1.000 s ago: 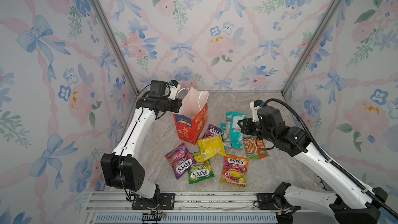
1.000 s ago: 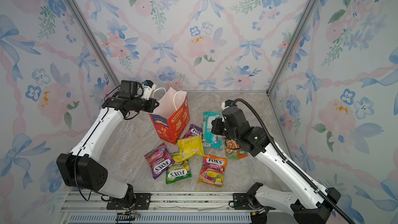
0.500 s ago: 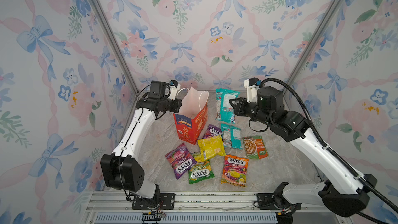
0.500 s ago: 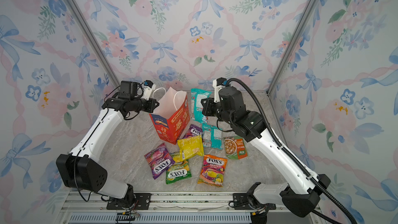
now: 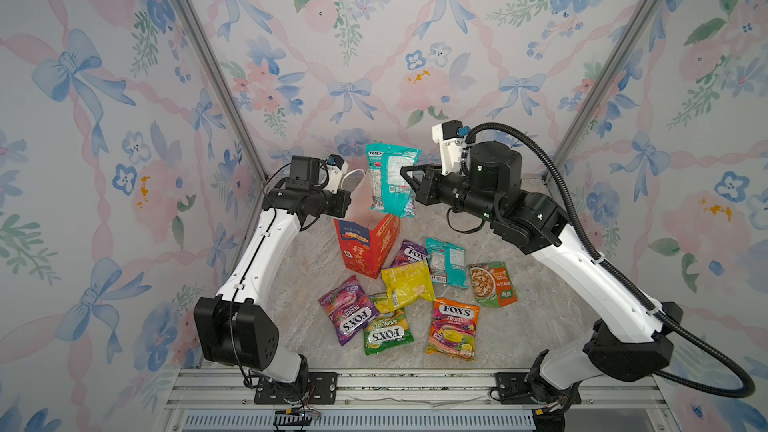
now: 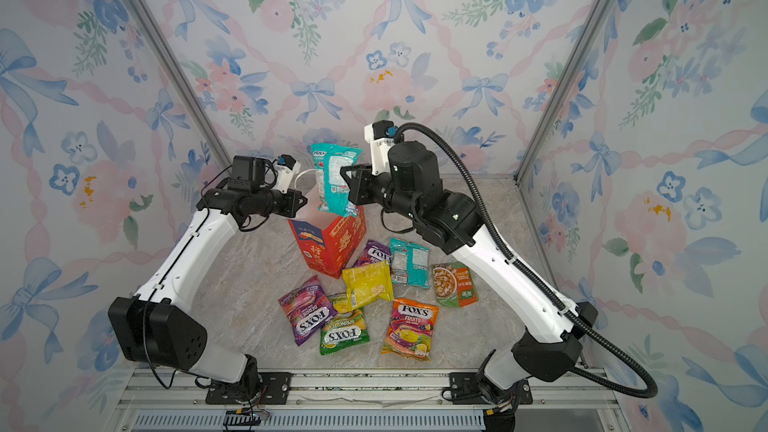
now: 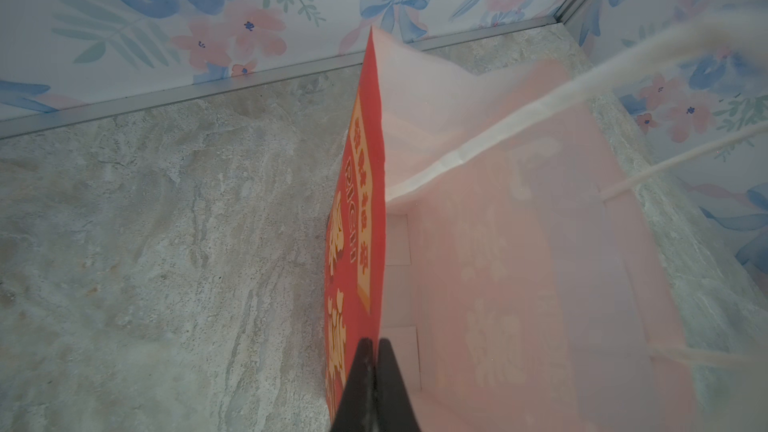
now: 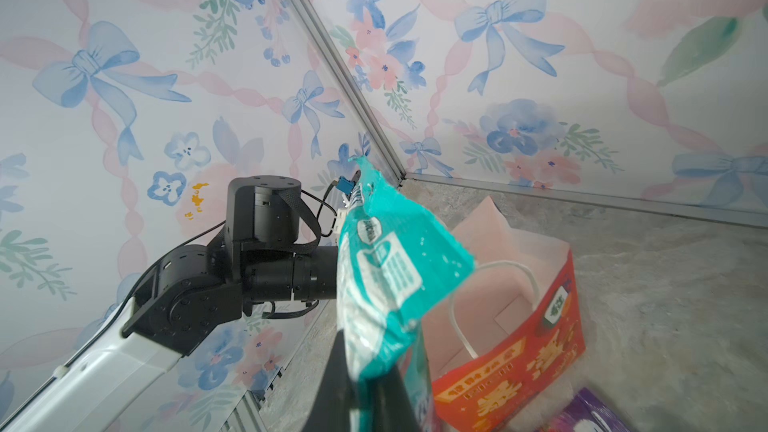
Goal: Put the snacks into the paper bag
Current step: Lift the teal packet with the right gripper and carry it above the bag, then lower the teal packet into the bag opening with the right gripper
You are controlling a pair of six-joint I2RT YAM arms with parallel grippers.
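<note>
Right claw grips the teal packet above the paper bag (left claw pinches its rim); released off-centre, it may snag a cord handle.

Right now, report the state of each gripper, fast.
Left gripper: shut on the rim of the upright red-orange paper carrier bag.
Right gripper: shut on a flat glossy teal snack packet, held aloft.

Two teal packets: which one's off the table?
The upper teal packet, clamped in the right pincer above the red bag; the lower teal packet lies flat on the table.
</note>
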